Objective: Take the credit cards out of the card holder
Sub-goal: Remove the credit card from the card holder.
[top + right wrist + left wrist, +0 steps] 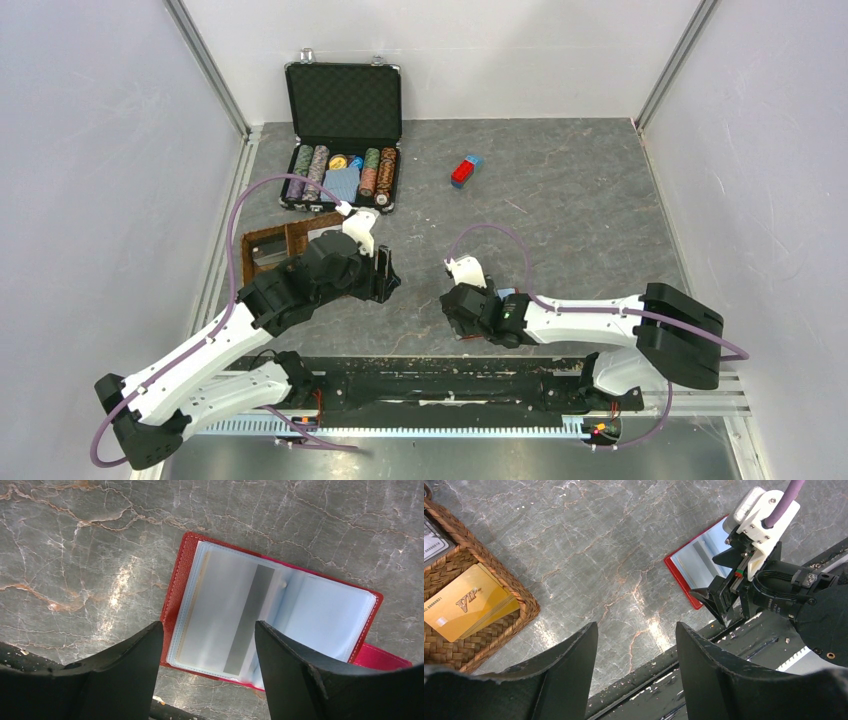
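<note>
The card holder (175,587) lies open on the marble table, red cover down and clear sleeves up. A pale credit card (220,600) with a grey stripe sits in its left sleeve. My right gripper (209,625) hovers open just above that page, with nothing between its fingers. The left wrist view shows the card holder (686,572) partly under the right gripper. My left gripper (636,627) is open and empty over bare table, between the holder and a wicker basket (519,595). Gold cards (466,605) lie stacked in the basket, beside a grey card (431,537).
An open black case of poker chips (340,165) stands at the back left behind the basket (262,245). A small red-and-blue block (466,170) lies at the back centre. The black base rail (440,385) runs along the near edge, close to both grippers.
</note>
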Controlling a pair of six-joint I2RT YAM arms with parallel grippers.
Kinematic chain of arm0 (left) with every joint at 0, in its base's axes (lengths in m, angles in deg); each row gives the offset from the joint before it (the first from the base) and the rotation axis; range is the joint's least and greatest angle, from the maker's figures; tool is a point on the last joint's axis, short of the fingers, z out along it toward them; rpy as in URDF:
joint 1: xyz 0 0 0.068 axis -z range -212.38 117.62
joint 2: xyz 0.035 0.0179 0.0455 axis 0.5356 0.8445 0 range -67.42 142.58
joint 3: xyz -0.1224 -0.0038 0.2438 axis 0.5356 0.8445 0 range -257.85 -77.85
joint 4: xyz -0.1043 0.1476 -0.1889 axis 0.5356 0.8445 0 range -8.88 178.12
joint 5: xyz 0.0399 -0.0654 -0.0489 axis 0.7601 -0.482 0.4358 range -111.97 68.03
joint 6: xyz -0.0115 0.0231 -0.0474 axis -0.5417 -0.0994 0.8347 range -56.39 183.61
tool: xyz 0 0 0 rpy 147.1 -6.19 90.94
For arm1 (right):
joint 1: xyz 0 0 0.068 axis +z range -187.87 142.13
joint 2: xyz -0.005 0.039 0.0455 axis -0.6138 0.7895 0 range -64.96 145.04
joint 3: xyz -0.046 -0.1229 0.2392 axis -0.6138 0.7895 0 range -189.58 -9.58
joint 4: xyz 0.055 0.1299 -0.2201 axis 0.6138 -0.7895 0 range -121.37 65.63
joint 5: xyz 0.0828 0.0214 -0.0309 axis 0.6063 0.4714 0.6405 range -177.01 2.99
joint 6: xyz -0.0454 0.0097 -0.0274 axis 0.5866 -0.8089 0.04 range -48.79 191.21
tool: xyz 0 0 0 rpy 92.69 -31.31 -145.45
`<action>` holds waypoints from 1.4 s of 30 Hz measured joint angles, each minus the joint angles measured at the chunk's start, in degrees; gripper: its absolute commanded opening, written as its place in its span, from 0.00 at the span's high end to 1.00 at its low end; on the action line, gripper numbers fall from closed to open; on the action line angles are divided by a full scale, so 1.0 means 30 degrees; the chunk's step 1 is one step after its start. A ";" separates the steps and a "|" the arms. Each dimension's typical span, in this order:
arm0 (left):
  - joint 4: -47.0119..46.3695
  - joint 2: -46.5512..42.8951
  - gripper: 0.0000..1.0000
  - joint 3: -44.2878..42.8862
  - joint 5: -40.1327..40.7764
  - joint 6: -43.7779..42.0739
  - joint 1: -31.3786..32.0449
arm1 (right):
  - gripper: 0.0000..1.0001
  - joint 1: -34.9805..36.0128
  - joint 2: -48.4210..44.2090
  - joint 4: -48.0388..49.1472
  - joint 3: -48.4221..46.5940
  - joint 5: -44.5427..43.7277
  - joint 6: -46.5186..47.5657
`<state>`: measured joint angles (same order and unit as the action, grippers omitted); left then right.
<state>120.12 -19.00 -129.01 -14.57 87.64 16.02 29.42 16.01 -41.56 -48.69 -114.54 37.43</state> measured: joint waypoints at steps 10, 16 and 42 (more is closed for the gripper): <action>-0.0007 0.0015 0.34 0.0007 0.0029 0.0000 0.0000 | 0.38 0.0000 -0.0219 -0.0015 0.0262 -0.0117 -0.0007; -0.0029 -0.0051 0.32 0.0131 0.0066 0.0000 0.0000 | 0.38 0.0000 -0.0219 0.0007 0.0627 -0.0102 -0.0007; -0.0022 -0.0036 0.32 0.0306 0.0022 0.0000 0.0000 | 0.36 -0.0401 -0.0663 0.1078 0.1537 0.0459 -0.0466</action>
<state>120.06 -19.11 -128.09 -14.50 87.64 16.02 28.22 14.02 -38.32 -44.08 -113.16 36.03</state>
